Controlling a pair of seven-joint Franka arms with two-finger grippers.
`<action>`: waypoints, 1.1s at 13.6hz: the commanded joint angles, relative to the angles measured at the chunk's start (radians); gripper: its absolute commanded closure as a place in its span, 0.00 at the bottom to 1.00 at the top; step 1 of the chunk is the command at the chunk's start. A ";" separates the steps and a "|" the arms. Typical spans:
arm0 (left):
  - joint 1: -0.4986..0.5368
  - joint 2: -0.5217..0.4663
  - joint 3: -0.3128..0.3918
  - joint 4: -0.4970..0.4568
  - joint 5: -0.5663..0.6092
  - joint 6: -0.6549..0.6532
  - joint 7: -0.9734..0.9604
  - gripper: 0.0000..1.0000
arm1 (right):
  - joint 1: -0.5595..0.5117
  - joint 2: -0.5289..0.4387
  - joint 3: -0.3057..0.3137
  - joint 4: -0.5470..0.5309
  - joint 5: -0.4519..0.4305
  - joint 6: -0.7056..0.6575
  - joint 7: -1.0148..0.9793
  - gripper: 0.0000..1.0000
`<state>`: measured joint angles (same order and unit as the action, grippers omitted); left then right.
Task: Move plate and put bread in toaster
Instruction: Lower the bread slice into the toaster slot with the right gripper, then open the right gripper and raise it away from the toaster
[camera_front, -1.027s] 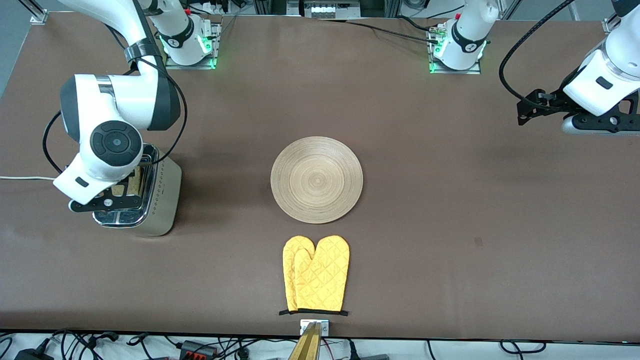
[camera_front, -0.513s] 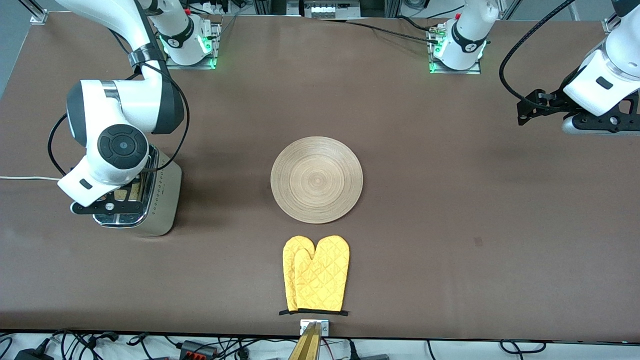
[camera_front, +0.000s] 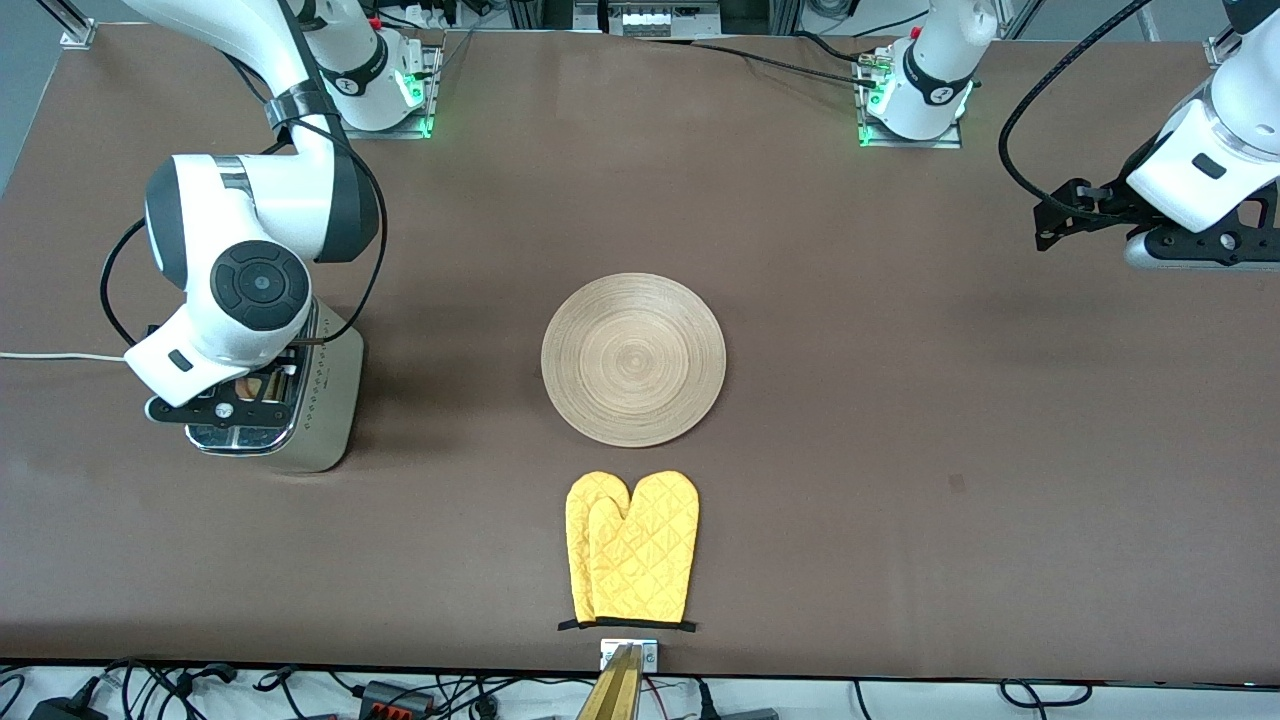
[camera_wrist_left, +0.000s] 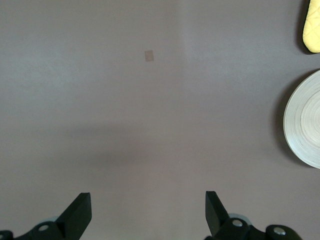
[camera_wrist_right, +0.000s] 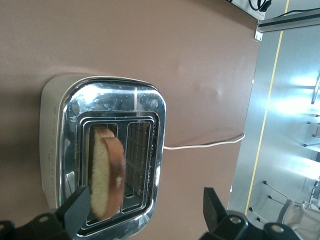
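- The bread (camera_wrist_right: 106, 177) stands in one slot of the toaster (camera_front: 315, 400), top edge poking above the chrome, so that step looks done.
- The right gripper (camera_wrist_right: 145, 207) hangs over the toaster, jaws spread and holding nothing.
- The plate (camera_front: 633, 358) sits mid-surface, just above the yellow oven mitts (camera_front: 630, 548) in the front view.
- The left gripper (camera_wrist_left: 147, 212) waits over bare surface, jaws spread.

A pair of yellow quilted oven mitts (camera_front: 632, 548) is seen low in the centre of the front view, laid flat and overlapping on the brown table (camera_front: 900, 400), cuffs at the table's lower edge. Cables (camera_front: 300, 690) are strung along the bottom strip.
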<state>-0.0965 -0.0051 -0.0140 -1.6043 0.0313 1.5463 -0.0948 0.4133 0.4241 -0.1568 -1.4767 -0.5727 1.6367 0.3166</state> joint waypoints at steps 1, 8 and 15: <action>0.000 -0.006 -0.001 0.009 -0.008 -0.012 -0.011 0.00 | 0.002 -0.034 0.002 0.004 0.048 0.006 0.021 0.00; 0.000 -0.006 -0.001 0.009 -0.008 -0.012 -0.011 0.00 | -0.053 -0.086 -0.038 0.122 0.359 -0.014 0.010 0.00; 0.001 -0.006 -0.001 0.009 -0.008 -0.012 -0.010 0.00 | -0.171 -0.154 -0.053 0.125 0.573 -0.060 -0.122 0.00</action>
<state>-0.0965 -0.0051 -0.0140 -1.6043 0.0313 1.5461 -0.0957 0.2564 0.2877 -0.2098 -1.3583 -0.0279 1.5967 0.2521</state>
